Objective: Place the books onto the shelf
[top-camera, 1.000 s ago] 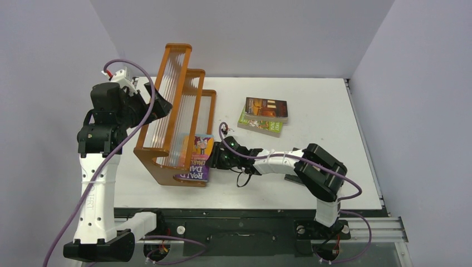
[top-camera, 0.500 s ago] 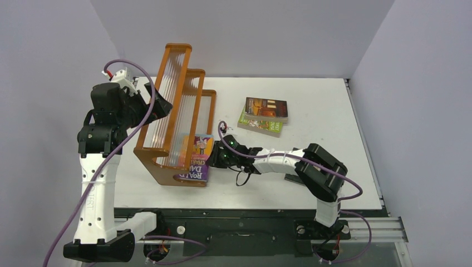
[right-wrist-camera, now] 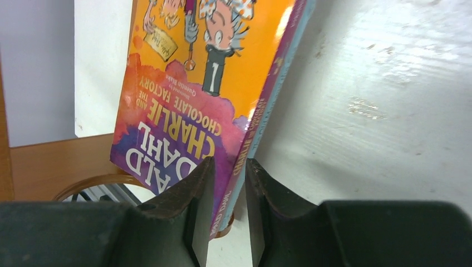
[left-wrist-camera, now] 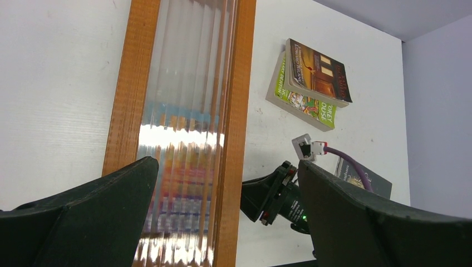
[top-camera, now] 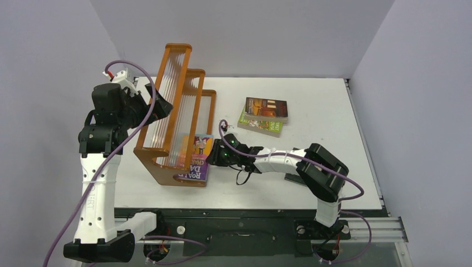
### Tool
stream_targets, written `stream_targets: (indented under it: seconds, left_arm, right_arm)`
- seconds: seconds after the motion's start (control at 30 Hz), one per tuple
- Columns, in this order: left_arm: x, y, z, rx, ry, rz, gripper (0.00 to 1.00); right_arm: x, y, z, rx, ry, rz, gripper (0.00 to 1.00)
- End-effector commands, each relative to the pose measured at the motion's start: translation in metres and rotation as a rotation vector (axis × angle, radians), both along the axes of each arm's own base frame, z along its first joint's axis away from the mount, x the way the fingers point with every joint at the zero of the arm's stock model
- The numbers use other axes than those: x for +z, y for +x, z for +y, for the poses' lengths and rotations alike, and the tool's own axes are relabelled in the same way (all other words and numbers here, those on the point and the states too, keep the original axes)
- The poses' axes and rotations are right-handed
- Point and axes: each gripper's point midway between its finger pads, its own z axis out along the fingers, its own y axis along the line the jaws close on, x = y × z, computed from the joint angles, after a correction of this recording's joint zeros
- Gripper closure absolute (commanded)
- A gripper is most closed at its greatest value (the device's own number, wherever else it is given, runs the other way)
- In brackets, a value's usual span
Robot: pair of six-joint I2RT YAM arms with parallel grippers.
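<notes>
**Seating the Roald Dahl book in the lowest tier**

Right end effector [top-camera: 215, 154] [right-wrist-camera: 229, 164] is at the spine edge of the Roald Dahl book [top-camera: 199, 158] [right-wrist-camera: 206, 72], fingers part open and not gripping it. A light blue edge [right-wrist-camera: 281, 83] lies against the book's back; I cannot tell if it is a second book. The book stands tilted at lower centre-left of the top view, leaning on the lowest tier of the shelf [top-camera: 179, 48] [left-wrist-camera: 125, 83]. Whether its bottom edge sits inside the tier is unclear.

Left end effector [top-camera: 158, 105] [left-wrist-camera: 227, 164] hovers over the tallest tier, fingers wide apart, holding nothing.

Two books wait stacked on the surface [top-camera: 311, 89] at upper centre: brown-orange book [top-camera: 267, 107] over green book [top-camera: 260, 127].

Judgement: the step is placement, task early. To do it well, tip the book upright against the ribbed panel, push low and square, and ease off only once it bears on the tier. The shelf may slide; the left arm could brace it.
</notes>
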Motion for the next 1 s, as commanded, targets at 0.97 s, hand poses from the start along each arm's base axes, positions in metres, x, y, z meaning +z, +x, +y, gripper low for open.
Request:
stream_targets:
  seconds: [0.97]
  left_arm:
    - [0.012, -0.001, 0.003, 0.005, 0.01, -0.059, 0.04]
  right_arm:
    - [0.014, 0.091, 0.007, -0.108, 0.112, -0.008, 0.72]
